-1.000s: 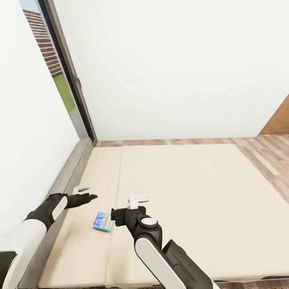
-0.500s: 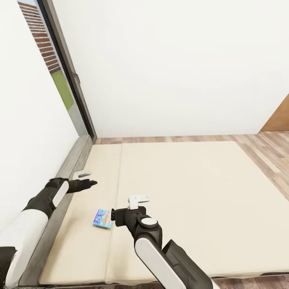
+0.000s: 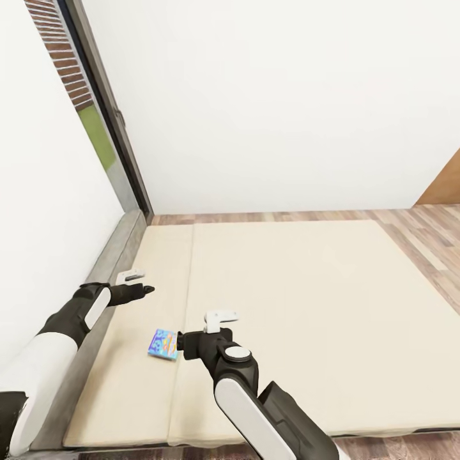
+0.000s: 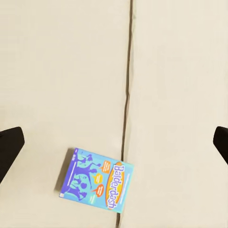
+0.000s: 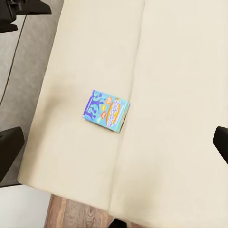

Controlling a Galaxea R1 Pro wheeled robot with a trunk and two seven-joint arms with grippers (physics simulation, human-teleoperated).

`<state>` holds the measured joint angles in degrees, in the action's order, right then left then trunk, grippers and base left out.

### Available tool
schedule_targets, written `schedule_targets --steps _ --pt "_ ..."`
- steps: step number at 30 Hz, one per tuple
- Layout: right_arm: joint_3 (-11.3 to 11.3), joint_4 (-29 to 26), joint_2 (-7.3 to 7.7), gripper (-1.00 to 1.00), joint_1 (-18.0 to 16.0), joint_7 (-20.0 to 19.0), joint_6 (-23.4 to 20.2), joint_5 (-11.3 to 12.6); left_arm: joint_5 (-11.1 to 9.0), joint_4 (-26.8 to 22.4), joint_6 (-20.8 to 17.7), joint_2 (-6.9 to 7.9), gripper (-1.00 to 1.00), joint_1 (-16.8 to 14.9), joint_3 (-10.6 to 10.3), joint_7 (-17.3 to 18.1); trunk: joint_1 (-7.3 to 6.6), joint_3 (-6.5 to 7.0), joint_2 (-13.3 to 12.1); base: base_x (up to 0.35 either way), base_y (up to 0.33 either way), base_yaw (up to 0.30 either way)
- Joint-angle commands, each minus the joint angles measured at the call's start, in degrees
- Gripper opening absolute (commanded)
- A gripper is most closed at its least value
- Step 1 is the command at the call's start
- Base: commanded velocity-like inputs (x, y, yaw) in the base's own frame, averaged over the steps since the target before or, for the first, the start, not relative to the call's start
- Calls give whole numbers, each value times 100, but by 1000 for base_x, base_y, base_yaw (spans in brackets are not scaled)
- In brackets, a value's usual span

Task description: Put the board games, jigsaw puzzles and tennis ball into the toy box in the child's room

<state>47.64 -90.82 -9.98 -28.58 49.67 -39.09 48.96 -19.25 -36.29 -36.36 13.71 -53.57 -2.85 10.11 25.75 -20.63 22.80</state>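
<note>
R arm is reaching fwd from bottom centre of head view, elbow low, forearm angling up-left; right end effector (image 3: 181, 341) is hanging over the bed (image 3: 306, 306), just beside the blue board game (image 3: 163, 345). Its wrist cam is showing dark fingertips (image 5: 10, 147) at opposite frame edges, so jaws are standing wide apart, gripping nothing.

Blue board game: 1 visible, lying flat on the narrow L mattress section, one edge right against the seam (image 3: 186, 300) between the two sections, box slightly skewed to it. Lid lettering is reading "Balderdash" in L wrist view (image 4: 96, 179). Nothing touching it.

L arm is extending fwd along the grey bed frame (image 3: 102, 281), forearm roughly level, left end effector (image 3: 142, 289) pointing out over the L mattress section, farther along the bed than the box and well apart from it. L wrist cam is looking down at the mattress w/ dark fingertips (image 4: 9, 147) at far edges: spread wide, empty.

Count: 1 board game, 2 mattress sections, 2 arms.

Beyond the bed: wood floor (image 3: 415, 230), white wall (image 3: 275, 108), window (image 3: 83, 96) w/ brick and grass outside at far L.
</note>
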Motion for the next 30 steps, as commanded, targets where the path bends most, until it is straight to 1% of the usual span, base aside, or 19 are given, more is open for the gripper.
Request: schedule_targets --steps 1,6,7,10,11,17,25,30 --pt "-5 -6 -1 100 -8 56 -19 43 -9 -4 -18 7 100 -4 -21 5 3 -20 12 0 0 0" --pt "-152 -31 -1 100 -8 57 -32 43 -9 -2 -2 3 100 -5 -21 1 3 -67 12 0 0 0" --pt "-262 -33 -1 100 -8 42 -35 45 -6 -1 1 -3 100 -5 -21 1 3 -76 12 0 0 0" --pt "-473 -36 -1 100 -8 16 -37 52 -3 -1 3 -28 100 -5 -22 1 3 -105 12 0 0 0" --pt "-615 -36 -1 100 -8 7 -42 58 -2 -1 4 -44 100 -5 -22 0 3 -114 12 0 0 0" --pt "-897 -33 -1 100 -8 -13 -56 65 -6 -1 6 -58 100 -5 -25 0 3 -171 12 0 0 0" --pt "-1059 -32 -1 100 -8 -19 -60 73 -10 -1 10 -61 100 -5 -24 2 3 -246 12 0 0 0" --pt "-1073 -32 -1 100 -8 -19 -49 78 -16 -1 14 -61 100 -5 -6 7 3 -291 12 0 0 0"
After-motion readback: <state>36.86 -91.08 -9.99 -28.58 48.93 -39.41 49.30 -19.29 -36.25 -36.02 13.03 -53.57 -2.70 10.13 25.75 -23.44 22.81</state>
